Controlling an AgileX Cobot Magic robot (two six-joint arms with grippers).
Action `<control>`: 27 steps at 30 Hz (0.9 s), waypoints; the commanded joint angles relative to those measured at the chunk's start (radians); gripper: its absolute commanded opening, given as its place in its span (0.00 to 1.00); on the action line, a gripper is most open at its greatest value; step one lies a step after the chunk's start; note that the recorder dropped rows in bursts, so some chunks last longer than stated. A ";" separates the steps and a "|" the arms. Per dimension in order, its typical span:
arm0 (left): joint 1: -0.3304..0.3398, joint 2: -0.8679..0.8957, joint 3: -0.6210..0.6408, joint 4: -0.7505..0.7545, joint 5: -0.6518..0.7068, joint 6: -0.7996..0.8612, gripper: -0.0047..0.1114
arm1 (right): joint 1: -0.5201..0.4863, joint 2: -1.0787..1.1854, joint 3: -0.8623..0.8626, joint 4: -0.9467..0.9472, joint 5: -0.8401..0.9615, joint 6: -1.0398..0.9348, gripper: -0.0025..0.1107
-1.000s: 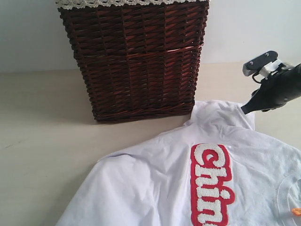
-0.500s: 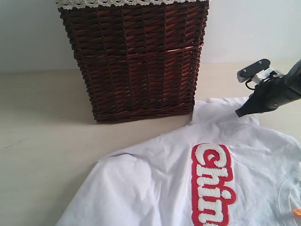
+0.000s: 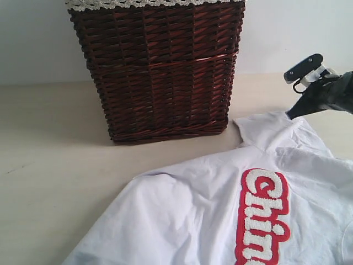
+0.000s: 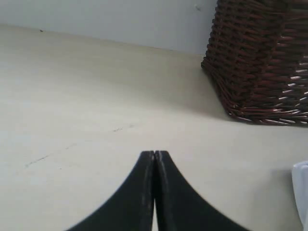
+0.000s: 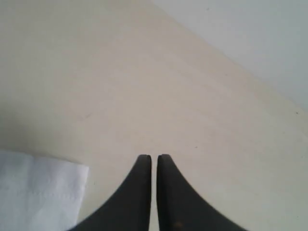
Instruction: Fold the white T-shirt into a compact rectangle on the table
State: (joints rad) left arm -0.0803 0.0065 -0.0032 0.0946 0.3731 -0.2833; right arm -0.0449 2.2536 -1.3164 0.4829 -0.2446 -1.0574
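The white T-shirt [image 3: 209, 210] lies spread on the beige table [image 3: 49, 165], red-outlined lettering [image 3: 265, 215] facing up. One sleeve [image 3: 270, 130] points toward the back right. My right gripper [image 3: 288, 116] hangs at that sleeve's far edge. In the right wrist view the right gripper [image 5: 154, 157] is shut on the sleeve's edge, and more of the sleeve lies beside it. My left gripper [image 4: 154, 153] is shut and empty above bare table, with a sliver of shirt [image 4: 301, 192] at the frame's edge. The exterior view does not show the left gripper.
A dark brown wicker basket [image 3: 160, 66] with lace-trimmed lining stands at the back of the table, close to the shirt's sleeve. It also fills a corner of the left wrist view, basket [image 4: 264, 62]. A pale wall runs behind the table.
The shirt has slid to the right, its lettering and sleeve shifting with it. My right gripper stayed low and closed as it moved right to the sleeve's far edge.
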 commanded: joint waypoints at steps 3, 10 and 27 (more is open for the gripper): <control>-0.001 -0.006 0.003 -0.002 -0.004 -0.001 0.06 | -0.001 -0.110 -0.007 0.023 0.340 0.030 0.07; -0.001 -0.006 0.003 -0.002 -0.004 -0.001 0.06 | -0.008 -0.103 -0.007 -0.043 0.593 0.137 0.07; -0.001 -0.006 0.003 -0.002 -0.004 -0.001 0.06 | -0.008 0.062 -0.006 -0.261 0.226 0.301 0.07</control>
State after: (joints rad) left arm -0.0803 0.0065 -0.0032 0.0946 0.3731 -0.2833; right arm -0.0470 2.2735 -1.3385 0.2358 0.0000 -0.7603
